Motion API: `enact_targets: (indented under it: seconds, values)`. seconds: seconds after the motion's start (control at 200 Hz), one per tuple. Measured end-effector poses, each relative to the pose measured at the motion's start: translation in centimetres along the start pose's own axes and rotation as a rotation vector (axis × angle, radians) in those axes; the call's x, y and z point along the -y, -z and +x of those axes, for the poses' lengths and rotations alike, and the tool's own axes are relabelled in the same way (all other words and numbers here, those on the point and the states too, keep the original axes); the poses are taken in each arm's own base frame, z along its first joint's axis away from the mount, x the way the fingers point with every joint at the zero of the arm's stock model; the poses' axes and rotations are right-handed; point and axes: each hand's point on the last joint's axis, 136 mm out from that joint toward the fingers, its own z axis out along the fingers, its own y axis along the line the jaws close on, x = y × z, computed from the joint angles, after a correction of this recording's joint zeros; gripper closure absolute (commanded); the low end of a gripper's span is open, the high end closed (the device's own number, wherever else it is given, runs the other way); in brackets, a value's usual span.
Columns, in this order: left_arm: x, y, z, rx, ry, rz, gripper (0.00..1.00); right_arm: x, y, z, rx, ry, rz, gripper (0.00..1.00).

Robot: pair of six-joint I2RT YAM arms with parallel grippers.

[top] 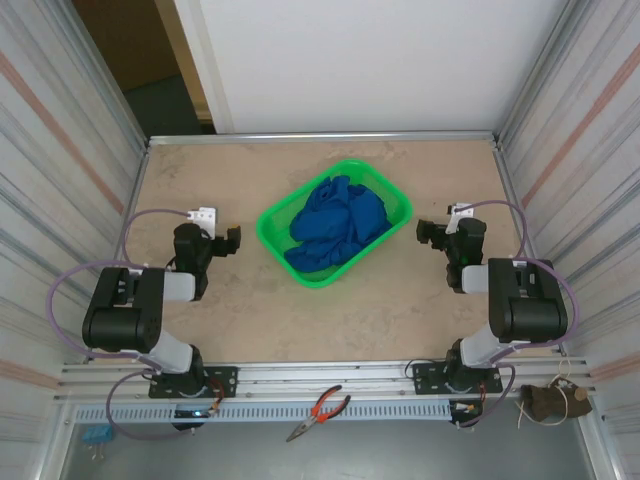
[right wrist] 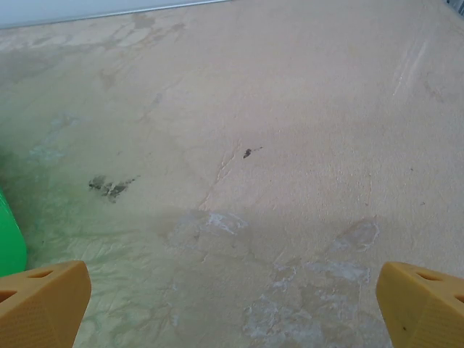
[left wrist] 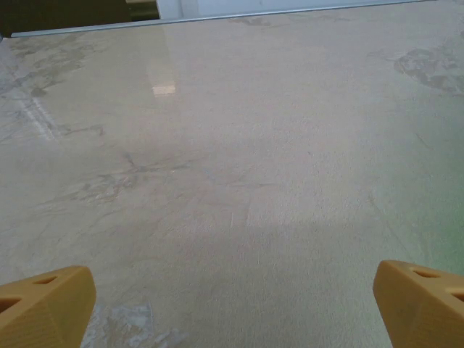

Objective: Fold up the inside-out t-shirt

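Note:
The inside-out t-shirt (top: 335, 225) lies crumpled as a royal-blue heap inside the green mesh basket (top: 272, 216) at the middle of the table. My left gripper (top: 228, 240) hovers low to the left of the basket, a short gap away from it. In the left wrist view its orange fingertips (left wrist: 43, 304) stand wide apart over bare tabletop, so the left gripper (left wrist: 232, 312) is open and holds nothing. To the basket's right, my right gripper (top: 428, 233) is likewise open (right wrist: 232, 308). A corner of the basket (right wrist: 9, 239) shows at the left edge of the right wrist view.
Ribbed metal walls (top: 60, 150) close in the table on the left and right, and a white panel stands behind it. Red-handled pliers (top: 320, 410) lie on the front rail near the arm bases. Bare tabletop (top: 330, 320) stretches in front of the basket.

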Motion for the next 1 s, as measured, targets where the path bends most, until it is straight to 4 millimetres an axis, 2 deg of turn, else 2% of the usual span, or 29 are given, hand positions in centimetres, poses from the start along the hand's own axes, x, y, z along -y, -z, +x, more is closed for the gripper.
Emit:
enact_targets:
  seconds: [0.286,0.456,1.002]
  values:
    - [0.14,-0.04,0.18,-0.01,0.003,0.02,0.01,0.0,0.0,0.0,0.0,0.0,0.0,0.01]
    - [-0.6,-0.15,0.17,-0.017,0.02,0.028,0.01,0.07,0.0,-0.01,0.0,-0.001,0.001,0.01]
    - [-0.22,-0.14,0.46,-0.03,0.022,0.05,0.01,0.03,0.01,-0.01,-0.001,-0.003,-0.009,0.01]
